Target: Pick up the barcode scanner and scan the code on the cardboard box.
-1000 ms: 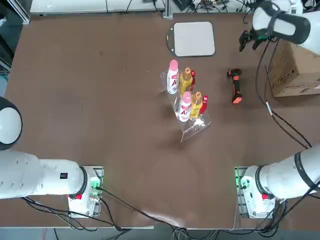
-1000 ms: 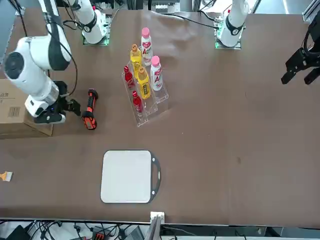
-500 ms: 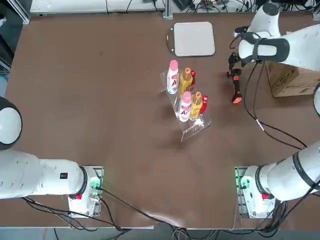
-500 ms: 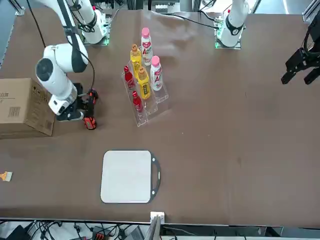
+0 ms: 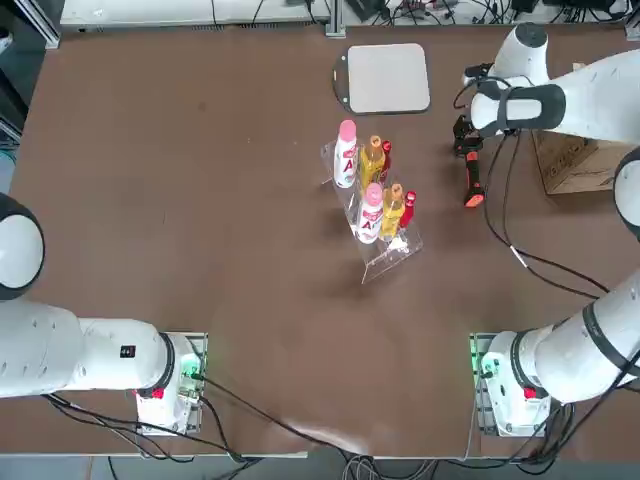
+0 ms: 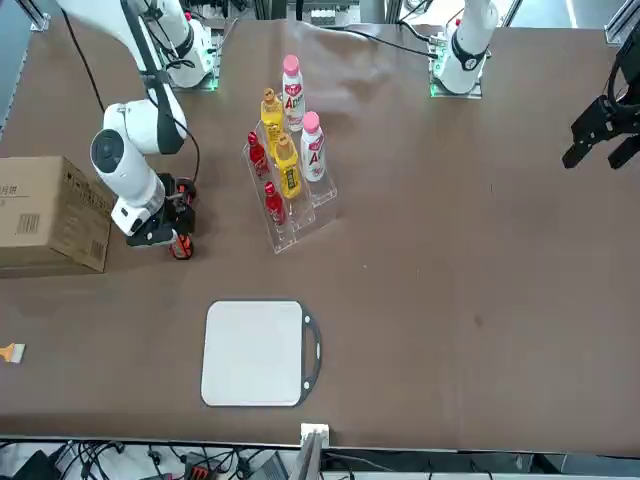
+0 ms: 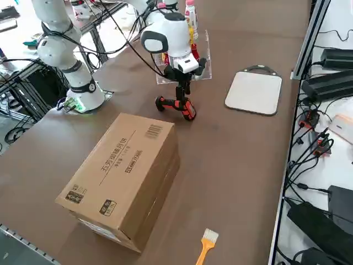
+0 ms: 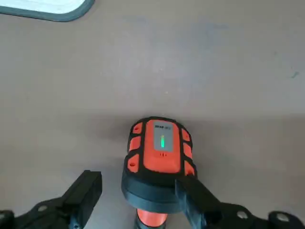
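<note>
The claw (image 8: 143, 200) is open around the barcode scanner (image 8: 158, 157) handle in the wrist view.

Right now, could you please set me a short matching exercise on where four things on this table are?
Things:
1. scanner
2. box
3. grey pad
4. right gripper

Places or states:
A. flat on the table at the far edge from the robot
B. open, poised around the scanner's head
C. lying on the table between the bottle rack and the box
D. at the table's right edge, barcode labels on its side

Pairs: 1-C, 2-D, 3-A, 4-B
</note>
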